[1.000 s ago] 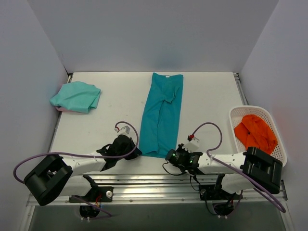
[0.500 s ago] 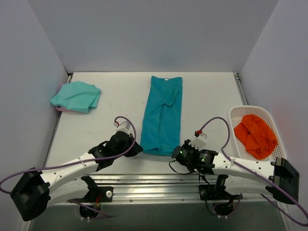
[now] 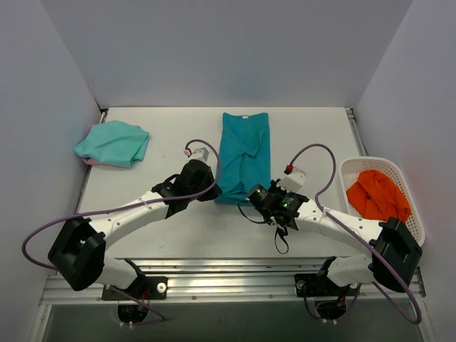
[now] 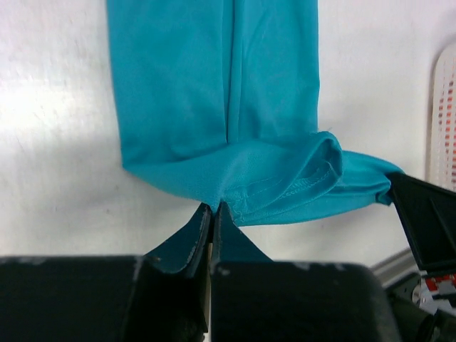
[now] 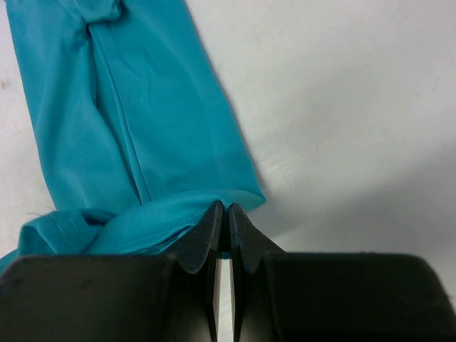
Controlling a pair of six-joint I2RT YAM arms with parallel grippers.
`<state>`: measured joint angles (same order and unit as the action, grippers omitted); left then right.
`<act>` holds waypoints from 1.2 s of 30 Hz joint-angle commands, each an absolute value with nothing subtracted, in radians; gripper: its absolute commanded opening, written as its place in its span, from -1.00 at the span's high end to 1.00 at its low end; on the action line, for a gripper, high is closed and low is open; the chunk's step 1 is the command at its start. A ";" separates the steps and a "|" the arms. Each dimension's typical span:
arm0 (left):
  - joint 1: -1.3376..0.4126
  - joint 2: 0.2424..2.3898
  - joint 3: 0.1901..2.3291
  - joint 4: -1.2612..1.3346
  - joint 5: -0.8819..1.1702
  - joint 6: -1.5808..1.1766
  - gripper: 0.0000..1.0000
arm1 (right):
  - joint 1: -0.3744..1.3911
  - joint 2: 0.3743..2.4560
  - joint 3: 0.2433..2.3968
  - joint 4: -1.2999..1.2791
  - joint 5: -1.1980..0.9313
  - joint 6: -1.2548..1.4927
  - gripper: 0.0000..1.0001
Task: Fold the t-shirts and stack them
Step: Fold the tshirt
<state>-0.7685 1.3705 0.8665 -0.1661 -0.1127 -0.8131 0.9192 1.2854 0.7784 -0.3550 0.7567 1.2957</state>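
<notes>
- Top external view, far left: mint-turquoise t-shirt (image 3: pixel 112 142) in a loose folded heap by the left edge of the white table (image 3: pixel 164 128), well apart from both arms.
- Left of centre: left gripper (image 3: pixel 215 189) at the near-left corner of the deep teal t-shirt (image 3: pixel 246 149). In the left wrist view, fingers (image 4: pixel 189 242) pressed together, pinching the teal hem right at their tips.
- Centre: deep teal t-shirt folded lengthwise into a narrow strip, running away from the arms, collar at the far end. Near end bunched and rolled over, stitched hem showing, strung between the two grippers.
- Right of centre: right gripper (image 3: pixel 251 194) at the near-right corner of the same shirt. In the right wrist view, fingers (image 5: pixel 203 239) clamped tight on a fold of the teal hem.
- Far right: white slotted basket (image 3: pixel 356 165) at the right table edge, crumpled orange cloth (image 3: pixel 377 196) inside, apart from the teal strip.
</notes>
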 commanded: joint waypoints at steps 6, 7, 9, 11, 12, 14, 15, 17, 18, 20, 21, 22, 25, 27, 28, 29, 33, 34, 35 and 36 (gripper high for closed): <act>-0.684 1.511 1.057 -0.161 -0.100 -0.735 0.95 | 0.784 1.402 0.917 -0.256 0.825 1.080 1.00; -0.675 1.531 1.068 -0.160 -0.097 -0.730 0.95 | 0.775 1.416 0.926 -0.249 0.822 1.059 1.00; -0.663 1.569 1.106 -0.169 -0.083 -0.710 0.95 | 0.750 1.471 0.962 -0.238 0.819 1.043 1.00; -0.641 1.595 1.144 -0.172 -0.060 -0.697 0.95 | 0.738 1.529 1.000 -0.230 0.815 1.023 1.00; -0.632 1.618 1.156 -0.173 -0.052 -0.692 0.95 | 0.726 1.549 1.012 -0.223 0.807 1.016 1.00; -0.608 1.643 1.178 -0.169 -0.034 -0.681 0.95 | 0.707 1.587 1.031 -0.192 0.792 0.993 1.00; -0.598 1.670 1.198 -0.158 -0.031 -0.678 0.95 | 0.697 1.629 1.055 -0.183 0.784 0.988 1.00; -0.577 1.707 1.226 -0.143 -0.015 -0.667 0.95 | 0.666 1.696 1.090 -0.173 0.767 0.974 1.00; -0.554 1.732 1.262 -0.123 -0.009 -0.663 0.95 | 0.657 1.722 1.133 -0.172 0.765 0.971 1.00; -0.529 1.825 1.316 -0.109 0.021 -0.646 0.93 | 0.626 1.803 1.190 -0.188 0.767 0.965 1.00; -0.503 1.906 1.351 -0.107 0.053 -0.638 0.89 | 0.614 1.833 1.254 -0.202 0.772 0.968 1.00; -0.491 1.951 1.429 -0.109 0.080 -0.632 0.81 | 0.601 1.857 1.284 -0.207 0.773 0.963 1.00; -0.441 2.116 1.598 -0.127 0.188 -0.615 -0.35 | 0.543 1.960 1.420 -0.245 0.752 0.939 0.44; -0.417 2.175 1.664 -0.143 0.230 -0.618 -0.88 | 0.520 1.999 1.471 -0.285 0.785 0.946 -0.76; -0.396 2.207 1.690 -0.146 0.262 -0.618 -0.88 | 0.514 2.002 1.501 -0.288 0.793 0.936 -0.96; -0.388 2.213 1.724 -0.150 0.267 -0.614 -0.88 | 0.509 1.999 1.514 -0.296 0.799 0.933 -1.00; -0.344 2.151 1.715 -0.164 0.236 -0.591 -0.88 | 0.505 1.948 1.529 -0.316 0.853 0.894 -1.00; -0.333 2.094 1.700 -0.161 0.215 -0.585 -0.88 | 0.503 1.930 1.519 -0.319 0.860 0.894 -1.00; -0.310 2.064 1.680 -0.160 0.204 -0.580 -0.88 | 0.503 1.884 1.484 -0.322 0.867 0.896 -1.00; -0.298 1.993 1.634 -0.160 0.195 -0.581 -0.88 | 0.503 1.855 1.461 -0.325 0.871 0.902 -1.00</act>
